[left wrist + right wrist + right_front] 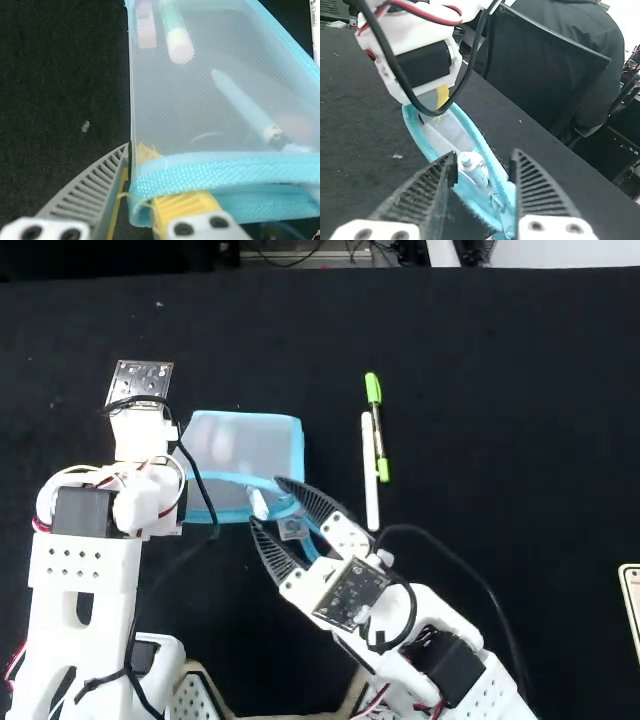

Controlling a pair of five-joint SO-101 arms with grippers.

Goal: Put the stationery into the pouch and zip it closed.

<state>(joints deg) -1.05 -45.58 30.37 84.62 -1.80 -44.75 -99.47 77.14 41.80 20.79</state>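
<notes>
Pouch (245,445) lies left of the table's (500,390) centre, my left gripper (134,152) clamped on one corner to steady its mouth, my right gripper (484,156) straddling that mouth, jaws wide, with green highlighter (376,425) and white pen (370,475) just beside it.

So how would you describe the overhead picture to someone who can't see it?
A blue pouch lies on a black table: the robot's left hand pinches its corner, and the right hand is spread open over its zip end. A green pen and a white pen lie beside it.
</notes>
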